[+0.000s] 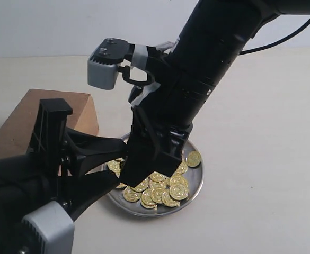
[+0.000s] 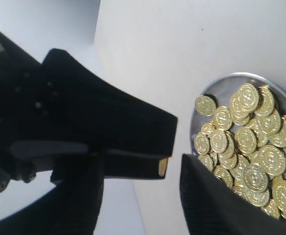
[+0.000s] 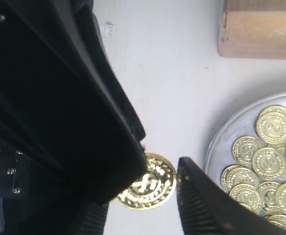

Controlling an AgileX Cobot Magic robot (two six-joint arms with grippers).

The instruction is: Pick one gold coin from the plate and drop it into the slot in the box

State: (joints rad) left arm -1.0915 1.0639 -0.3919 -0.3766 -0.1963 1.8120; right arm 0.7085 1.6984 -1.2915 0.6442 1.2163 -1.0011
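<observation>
Sitting leftmost, the box shows no slot from here. The left gripper grips nothing. The right gripper clamps one gold coin by its rim, well above the plate, probably so it can enter the slot edge-first.

A plate sits mid-table with a heap of coins lying in it. The box stands behind it to the left, apart from it. The right gripper reaches down from the upper right over the plate's left side, with a single coin between its fingers, well above the rim. The left gripper comes in from the lower left, in front of the box, its spread fingers pointing at the plate's left edge.
</observation>
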